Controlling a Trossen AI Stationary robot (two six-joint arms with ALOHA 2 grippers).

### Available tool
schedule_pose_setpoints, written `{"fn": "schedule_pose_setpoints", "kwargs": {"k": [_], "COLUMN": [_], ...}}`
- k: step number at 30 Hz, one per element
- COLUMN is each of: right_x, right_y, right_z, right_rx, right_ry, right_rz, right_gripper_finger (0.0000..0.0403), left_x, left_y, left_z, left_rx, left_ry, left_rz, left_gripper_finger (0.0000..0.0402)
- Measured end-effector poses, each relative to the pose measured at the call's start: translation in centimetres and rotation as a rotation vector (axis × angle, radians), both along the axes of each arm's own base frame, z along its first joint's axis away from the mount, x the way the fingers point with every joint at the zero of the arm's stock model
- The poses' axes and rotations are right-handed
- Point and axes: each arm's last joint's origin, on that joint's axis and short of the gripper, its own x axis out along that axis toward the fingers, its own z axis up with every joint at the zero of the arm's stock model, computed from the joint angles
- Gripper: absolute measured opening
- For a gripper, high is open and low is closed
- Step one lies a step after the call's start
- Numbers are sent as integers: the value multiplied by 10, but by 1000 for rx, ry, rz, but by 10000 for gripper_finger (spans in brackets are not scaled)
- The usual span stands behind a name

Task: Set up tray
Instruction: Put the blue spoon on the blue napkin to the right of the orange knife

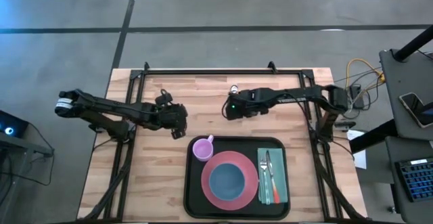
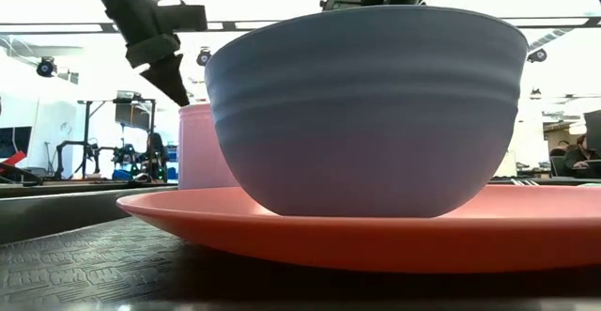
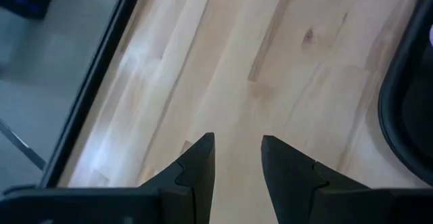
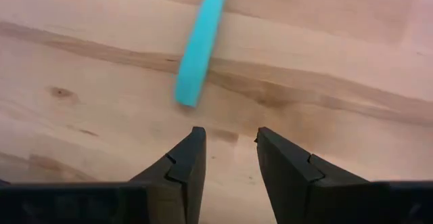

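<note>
The black tray (image 1: 192, 183) lies at the table's near middle. On it are a pink plate (image 1: 211, 195) carrying a blue bowl (image 1: 226, 178), a purple cup (image 1: 202, 148), and a teal napkin (image 1: 281, 183) with cutlery (image 1: 266, 173). My left gripper (image 3: 237, 141) hangs open over bare wood just left of the tray's far left corner (image 3: 406, 102). My right gripper (image 4: 230, 132) hangs open over the wood beyond the tray. Just ahead of its fingers a teal strip (image 4: 199, 48) lies flat on the table. Neither gripper has anything between its fingers.
A black metal frame (image 1: 203, 70) runs along the table's far edge and down both sides. In the low view the bowl (image 2: 366, 114) fills most of the picture, with the cup (image 2: 195, 151) behind it and my left gripper (image 2: 174, 76) above it at the left.
</note>
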Motion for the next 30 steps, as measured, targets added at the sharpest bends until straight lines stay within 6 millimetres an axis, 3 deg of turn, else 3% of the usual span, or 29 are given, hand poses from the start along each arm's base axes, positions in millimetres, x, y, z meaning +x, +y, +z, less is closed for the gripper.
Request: {"fn": "schedule_pose_setpoints", "kwargs": {"k": [5,12,18,23,30], "right_x": [19,45,54,54,52], "right_y": [-8,-18,-22,-23,-30], "right_z": [-12,-30,-41,-53,-59], "right_rx": [13,20,27,44,30], "right_ry": [15,63,93,133,111], "right_rz": [52,54,68,63,54], "right_gripper_finger": [129,182,209,204,167], "left_x": [-14,-24,-26,-26,-28], "left_y": [1,2,2,2,3], "left_z": [-6,-7,-9,-10,-15], "left_rx": [-16,-18,-17,-17,-15], "left_ry": [-43,-64,-58,-54,-37], "left_rz": [28,29,29,29,29], "left_gripper_finger": [102,102,102,102,102]}}
